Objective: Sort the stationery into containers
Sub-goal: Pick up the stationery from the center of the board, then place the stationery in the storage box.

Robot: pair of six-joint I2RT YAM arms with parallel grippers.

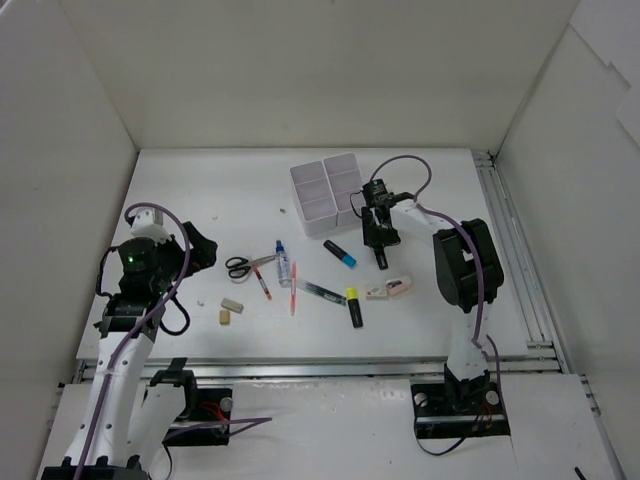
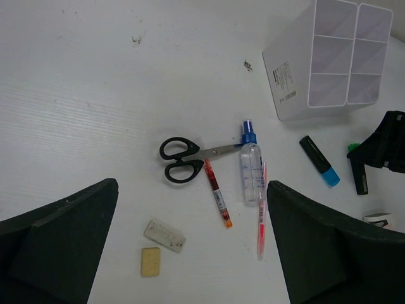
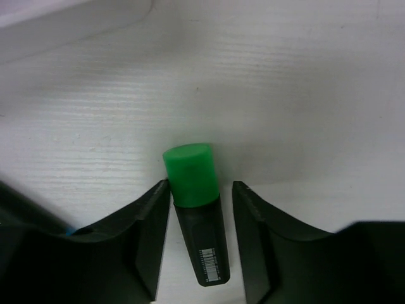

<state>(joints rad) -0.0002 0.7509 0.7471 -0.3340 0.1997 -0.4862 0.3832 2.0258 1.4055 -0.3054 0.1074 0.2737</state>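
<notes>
My right gripper (image 3: 200,187) is closing and low at the table, with a black highlighter with a green cap (image 3: 197,209) lying between its fingers. The left finger touches the cap and the right finger stands a little apart. In the top view this gripper (image 1: 379,240) is just right of the white organiser (image 1: 327,193). My left gripper (image 2: 192,189) is open and empty, raised to the left of the black-handled scissors (image 2: 180,158), a red pen (image 2: 216,193), a blue-capped bottle (image 2: 251,166), a pink pen (image 2: 261,218) and two erasers (image 2: 164,235).
A blue-capped highlighter (image 1: 340,253), a yellow-capped highlighter (image 1: 354,306), a grey pen (image 1: 322,292) and a pink and white eraser (image 1: 389,289) lie in front of the organiser. White walls enclose the table on the left, back and right.
</notes>
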